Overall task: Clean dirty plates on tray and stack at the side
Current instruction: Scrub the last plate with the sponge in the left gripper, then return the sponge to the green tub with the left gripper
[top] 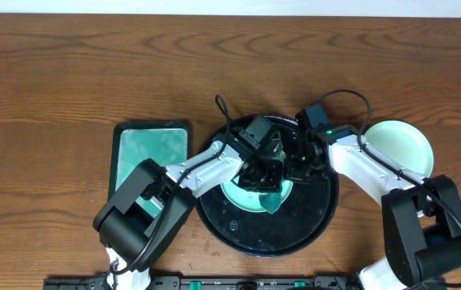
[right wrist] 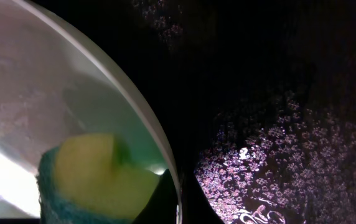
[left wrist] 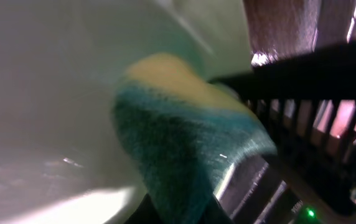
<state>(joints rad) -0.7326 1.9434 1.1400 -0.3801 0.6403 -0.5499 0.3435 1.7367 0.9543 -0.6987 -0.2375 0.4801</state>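
Both arms over the round black tray [top: 295, 234], centre of the tabletop [top: 93, 64]. The plate [left wrist: 41, 93] I am working on sits on the tray, on its left half, under both wrists, and I see only a pale mint arc of it from overhead. Left gripper [top: 264, 165]: jaws clamped on a sponge [left wrist: 184, 143], teal scrub face and yellow back, pressed against the plate's inner surface. Right gripper [top: 305, 157]: in its own camera the plate rim runs down into the jaws with a dark finger on the inner side, so I read them as closed on the rim, steadying it. Second plate [top: 400, 145] lies on the tabletop just right of the tray, looking clean. I cannot tell whether another lies beneath it. Green rectangular tray [top: 150, 157] left of the black one, apart from it. I judge the plate light, stiff and glossy, and the tray floor is speckled with what looks like droplets, so I expect it to be slippery. The rim is the only sensible hold, pinched top and underside, because the shallow bowl offers nothing else. It could chip if dropped, so lift low and level. The sponge is soft and gives under pressure, so scrubbing force will push the plate sideways unless the rim hold is firm.
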